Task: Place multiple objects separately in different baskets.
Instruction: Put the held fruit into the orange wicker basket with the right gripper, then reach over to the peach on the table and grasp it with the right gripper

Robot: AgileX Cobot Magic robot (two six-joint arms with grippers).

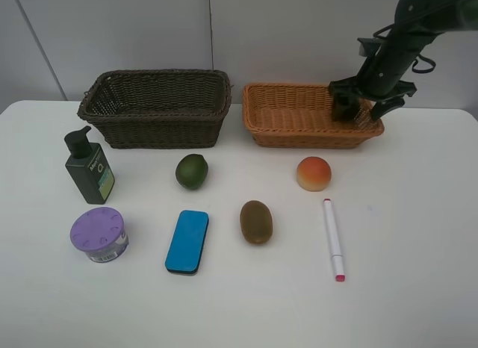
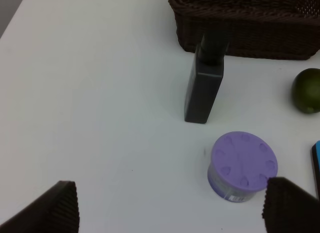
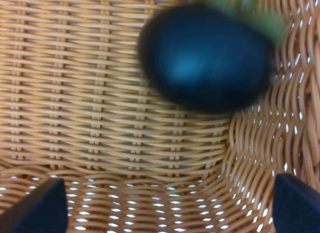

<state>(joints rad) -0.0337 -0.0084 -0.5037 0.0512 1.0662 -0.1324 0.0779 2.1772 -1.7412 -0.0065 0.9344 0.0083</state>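
One item lying in light orange basket: mangosteen, at right end, right gripper hanging over it, jaws gaping, gripping nothing. Seven others sitting on table, waiting. Dark brown basket showing nothing inside. Left gripper hovering near purple-lidded tub, jaws gaping.

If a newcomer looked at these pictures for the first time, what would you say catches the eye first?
The right fingers stand spread open inside the light orange basket, and the right wrist view shows a dark mangosteen, blurred, against the basket's weave ahead of them. On the white table, the orange-red peach just in front of that basket and the blue eraser in the nearer row stand out brightest.
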